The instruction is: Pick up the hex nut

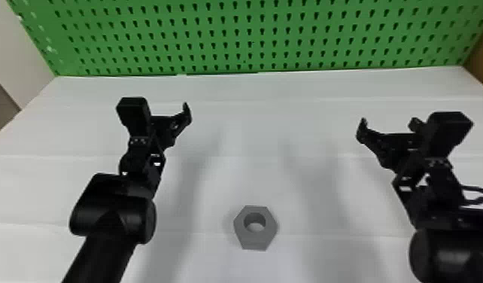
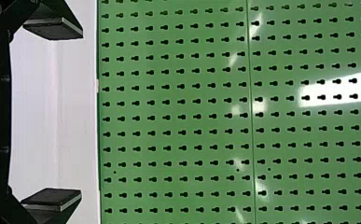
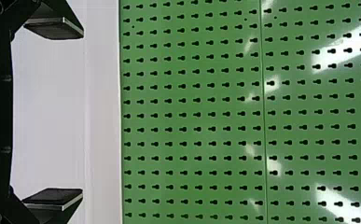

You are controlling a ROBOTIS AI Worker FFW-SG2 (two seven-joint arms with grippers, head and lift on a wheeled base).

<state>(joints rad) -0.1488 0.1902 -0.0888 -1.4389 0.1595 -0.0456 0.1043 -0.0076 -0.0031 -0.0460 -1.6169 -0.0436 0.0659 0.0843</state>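
A grey hex nut [image 1: 241,234] lies flat on the white table, hole facing up, near the bottom middle of the head view. My left gripper [image 1: 164,130] is held above the table, farther forward than the nut and to its left. On the other side, my right gripper [image 1: 397,145] hangs forward of the nut and to its right. In the left wrist view the left gripper [image 2: 80,113] is open, its two fingers wide apart with nothing between them. The right gripper [image 3: 81,113] stands equally wide in the right wrist view, also holding nothing. Neither touches the nut.
A green pegboard [image 1: 267,37] rises along the back edge of the white table [image 1: 267,120]. Both black arms reach in from below, one on each side of the nut. A brown surface [image 1: 481,56] stands at the far right.
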